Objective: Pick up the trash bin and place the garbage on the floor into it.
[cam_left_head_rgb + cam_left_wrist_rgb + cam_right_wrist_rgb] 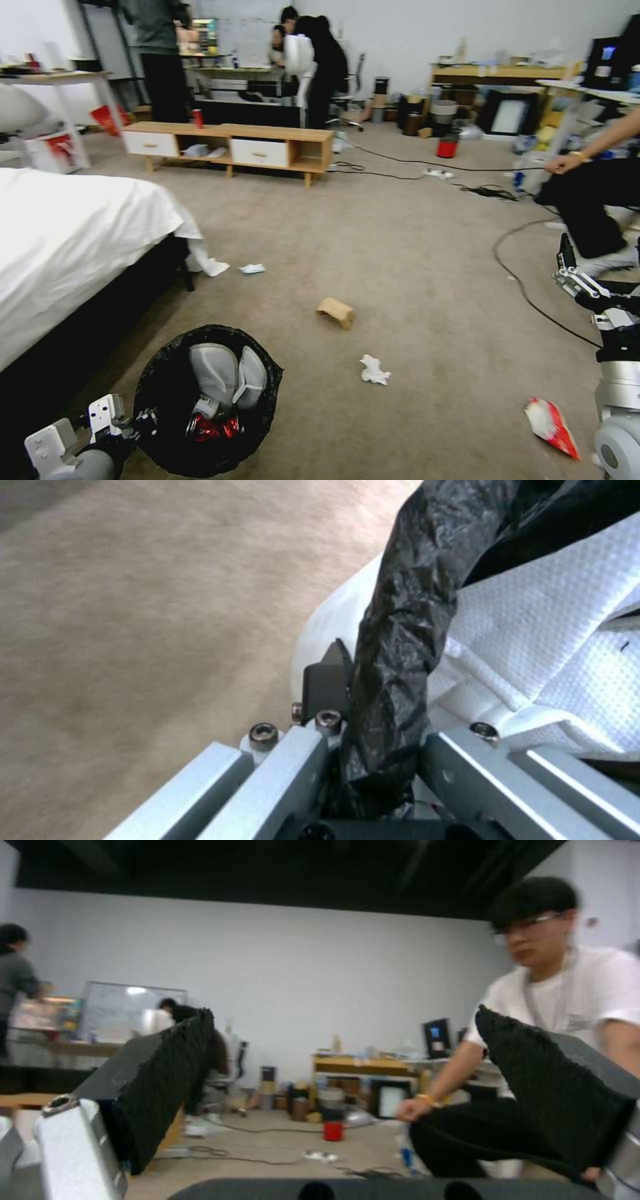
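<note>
Item: trash bin (170,427), near bed, hung from my left gripper (373,760), jaws clamped on black-bagged rim. Right gripper (347,1090) spread wide, empty. Tissue (374,370), cardboard (336,311), snack bag (552,427) lay on carpet (413,253). Advice: kept bin level, grip firm.

Black-lined trash bin (208,399), scattered garbage (373,370) on floor (413,267)

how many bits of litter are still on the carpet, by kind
white tissue or paper: 3, by the bed, next to it, and mid-floor
tan cardboard piece: 1
red-and-white snack bag: 1
total: 5
</note>
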`<state>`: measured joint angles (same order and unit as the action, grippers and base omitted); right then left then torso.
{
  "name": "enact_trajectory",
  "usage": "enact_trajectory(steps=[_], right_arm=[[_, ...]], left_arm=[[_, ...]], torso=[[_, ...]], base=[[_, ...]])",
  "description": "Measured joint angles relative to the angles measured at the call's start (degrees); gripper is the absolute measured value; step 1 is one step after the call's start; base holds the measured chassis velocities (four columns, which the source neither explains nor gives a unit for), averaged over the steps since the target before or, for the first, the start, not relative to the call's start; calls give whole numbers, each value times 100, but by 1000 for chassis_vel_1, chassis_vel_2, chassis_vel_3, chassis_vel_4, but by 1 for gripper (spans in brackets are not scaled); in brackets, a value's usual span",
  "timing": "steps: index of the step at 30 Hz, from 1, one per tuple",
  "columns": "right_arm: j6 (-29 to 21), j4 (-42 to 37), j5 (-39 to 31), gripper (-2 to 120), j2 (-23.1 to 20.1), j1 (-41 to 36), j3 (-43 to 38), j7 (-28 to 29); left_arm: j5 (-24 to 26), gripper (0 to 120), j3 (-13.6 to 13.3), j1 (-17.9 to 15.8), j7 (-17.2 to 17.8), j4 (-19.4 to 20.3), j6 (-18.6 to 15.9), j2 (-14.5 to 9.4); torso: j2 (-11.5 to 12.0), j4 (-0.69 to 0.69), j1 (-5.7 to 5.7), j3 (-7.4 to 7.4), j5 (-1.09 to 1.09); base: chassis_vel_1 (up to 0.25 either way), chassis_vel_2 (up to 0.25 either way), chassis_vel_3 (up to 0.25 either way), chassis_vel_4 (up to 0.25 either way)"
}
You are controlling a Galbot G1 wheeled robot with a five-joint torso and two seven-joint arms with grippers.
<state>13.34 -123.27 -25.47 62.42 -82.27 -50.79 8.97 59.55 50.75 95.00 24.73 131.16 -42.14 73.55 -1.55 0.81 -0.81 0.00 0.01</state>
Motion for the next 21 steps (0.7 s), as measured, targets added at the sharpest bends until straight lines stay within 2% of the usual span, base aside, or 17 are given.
enact_trajectory(steps=[8, 13, 21], right_arm=[[23, 34, 72, 100, 25, 27, 158, -24], [29, 87, 164, 100, 17, 35, 329, -30], [69, 154, 309, 100, 47, 41, 687, -31]], left_arm=[[9, 0, 57, 40, 5, 5, 0, 9], [22, 0, 103, 41, 29, 5, 0, 18], [52, 0, 162, 23, 87, -30, 0, 29]], torso=[[0, 2, 0, 0, -1], [0, -5, -1, 0, -1], [0, -1, -1, 0, 0]], base=[[-88, -86, -94, -82], [0, 0, 0, 0], [0, 0, 0, 0]])
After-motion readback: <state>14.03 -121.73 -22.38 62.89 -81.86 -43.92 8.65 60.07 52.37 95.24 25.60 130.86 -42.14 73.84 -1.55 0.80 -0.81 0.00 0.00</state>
